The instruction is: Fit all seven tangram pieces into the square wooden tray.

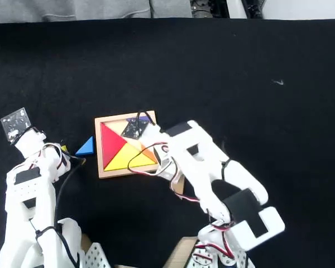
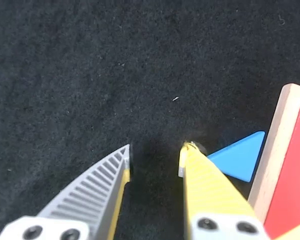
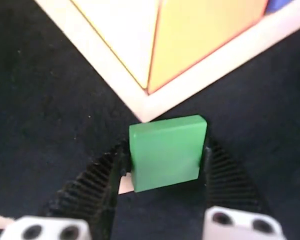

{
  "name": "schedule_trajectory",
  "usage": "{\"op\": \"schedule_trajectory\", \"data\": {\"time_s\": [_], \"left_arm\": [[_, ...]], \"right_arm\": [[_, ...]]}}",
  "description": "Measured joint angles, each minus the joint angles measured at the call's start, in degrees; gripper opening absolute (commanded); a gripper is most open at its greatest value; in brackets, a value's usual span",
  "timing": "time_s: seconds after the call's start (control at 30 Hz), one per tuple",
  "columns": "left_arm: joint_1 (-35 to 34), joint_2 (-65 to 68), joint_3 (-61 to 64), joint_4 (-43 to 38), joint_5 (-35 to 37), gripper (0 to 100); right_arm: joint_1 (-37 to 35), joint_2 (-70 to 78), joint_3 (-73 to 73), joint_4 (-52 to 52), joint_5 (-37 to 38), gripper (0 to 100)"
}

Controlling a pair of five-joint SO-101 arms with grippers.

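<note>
Green square [image 3: 167, 152] clamped in right pincer [image 3: 165, 151], just beside a corner of the tray [image 3: 215, 65]. Left pincer [image 2: 157, 150] parted, empty, over the counter [image 2: 90, 75] beside 1 blue triangle [image 2: 240, 155].

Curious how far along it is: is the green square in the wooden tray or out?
Out. The right gripper grips the green square just outside the tray's corner, black cloth below it.

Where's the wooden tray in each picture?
High view: the wooden tray lies left of centre, partly under an arm.
Left wrist view: its rim stands just past the blue triangle.
Right wrist view: its corner lies just ahead of the green square in the right gripper.
Shared landmark: the black cloth under it.
</note>
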Motion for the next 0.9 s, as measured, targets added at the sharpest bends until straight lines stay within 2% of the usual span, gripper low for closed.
{"op": "schedule_trajectory", "data": {"time_s": [0.1, 0.23, 0.3, 0.5, 0.63, 0.8, 0.9], "left_arm": [[0.0, 0.0, 0.0, -0.18, 0.0, 17], [0.0, 0.0, 0.0, -0.18, 0.0, 17], [0.0, 0.0, 0.0, -0.18, 0.0, 17], [0.0, 0.0, 0.0, -0.18, 0.0, 17], [0.0, 0.0, 0.0, -0.18, 0.0, 17], [0.97, 0.0, 0.0, -0.18, 0.0, 17], [1.05, 0.0, 0.0, -0.18, 0.0, 17]], "right_arm": [[1.23, 1.32, -1.67, 0.0, 0.0, 20.1], [1.41, 1.85, -2.46, 0.0, 0.0, 5.2], [1.76, 1.85, -3.08, 0.0, 0.0, 1.1], [1.76, -1.49, -5.19, 0.0, 0.0, 2.5], [0.97, -4.57, -10.64, 0.0, -3.34, 2.5], [-5.63, -3.96, -20.22, 2.02, -7.03, 2.5], [-8.09, 1.23, -27.34, 2.37, -9.32, 2.5]]}}
